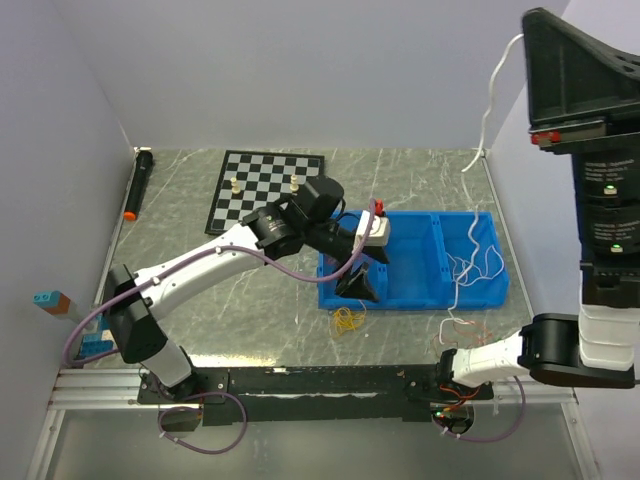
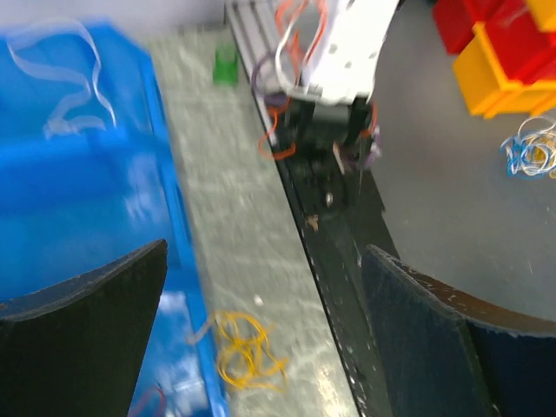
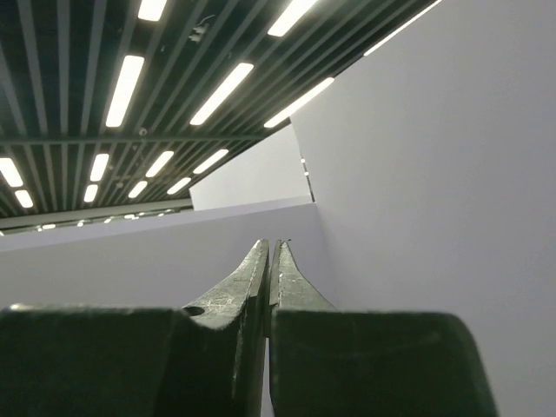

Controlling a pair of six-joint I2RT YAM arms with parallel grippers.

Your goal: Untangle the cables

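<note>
pale grey walls (image 1: 300, 70), strip-lit ceiling (image 3: 104, 52)

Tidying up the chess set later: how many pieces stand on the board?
2: one chess piece on the chessboard's left side, another right of centre. The left arm covers the board's near-right corner, so more may be hidden.

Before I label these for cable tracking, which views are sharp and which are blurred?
Top external: sharp, evenly lit, yellow cable beside the blue bin is clear. Left wrist: motion-blurred, blue bin and yellow cable smeared. Right wrist: sharp but aimed at ceiling lights, showing only the shut right claw.
</note>
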